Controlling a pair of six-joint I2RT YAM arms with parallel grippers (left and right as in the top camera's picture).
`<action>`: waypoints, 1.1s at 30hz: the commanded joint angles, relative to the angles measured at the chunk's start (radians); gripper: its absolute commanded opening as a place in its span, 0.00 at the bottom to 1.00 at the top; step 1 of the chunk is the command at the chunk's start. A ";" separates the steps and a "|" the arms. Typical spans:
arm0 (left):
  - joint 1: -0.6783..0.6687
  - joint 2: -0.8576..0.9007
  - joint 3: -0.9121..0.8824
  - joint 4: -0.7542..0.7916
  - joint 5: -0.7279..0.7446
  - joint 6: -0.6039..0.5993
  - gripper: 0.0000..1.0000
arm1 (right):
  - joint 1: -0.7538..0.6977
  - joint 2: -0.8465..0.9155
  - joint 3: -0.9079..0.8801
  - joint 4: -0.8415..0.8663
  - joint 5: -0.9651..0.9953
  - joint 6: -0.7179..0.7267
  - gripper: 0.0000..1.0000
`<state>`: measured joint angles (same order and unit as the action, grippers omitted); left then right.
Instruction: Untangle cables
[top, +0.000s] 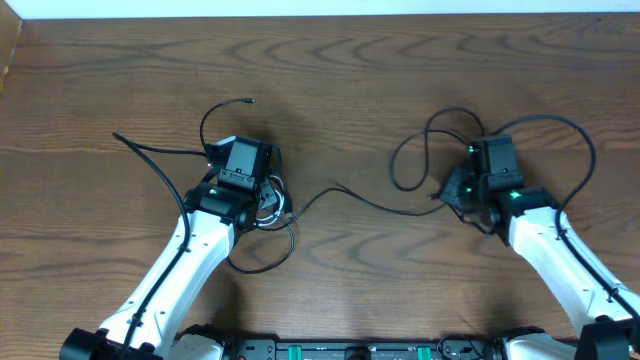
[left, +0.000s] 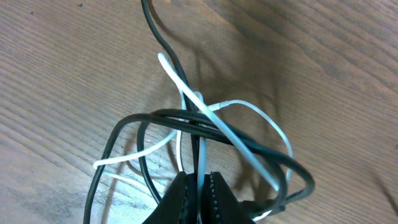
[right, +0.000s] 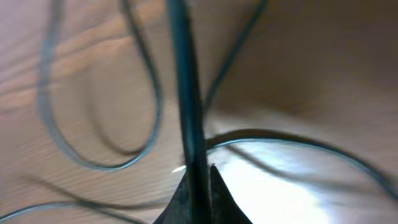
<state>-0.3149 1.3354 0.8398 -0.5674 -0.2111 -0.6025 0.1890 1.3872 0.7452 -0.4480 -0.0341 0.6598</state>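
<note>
A brown wood-grain desk (top: 330, 60) fills the view; a white strip (top: 300, 8) borders the desk's far edge.

- We take this for a robotics lab's test bench.
- A white jointed left robot arm (top: 198, 250) and a matching white right robot arm (top: 548, 240) reach over a brown wood-grain counter (top: 400, 80).
- A black base rail with green connectors (top: 350, 351) lines the counter's near edge.

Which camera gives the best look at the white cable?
The left wrist view: the white cable shows sharp and close, weaving through loops of the black cable into the left hand. Overhead shows only a sliver. The right wrist view shows none of it.
</note>
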 joint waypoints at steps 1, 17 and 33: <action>0.004 0.004 -0.016 0.002 -0.007 -0.004 0.08 | -0.042 -0.002 0.005 -0.082 0.234 -0.037 0.01; 0.004 0.004 -0.016 0.005 -0.007 -0.004 0.08 | -0.060 -0.002 0.007 -0.030 0.074 -0.101 0.41; 0.004 0.004 -0.016 0.010 0.017 0.010 0.08 | 0.018 -0.002 0.061 0.078 -0.443 0.066 0.70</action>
<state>-0.3149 1.3354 0.8398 -0.5659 -0.2085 -0.6022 0.1730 1.3872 0.8032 -0.3729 -0.4301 0.6518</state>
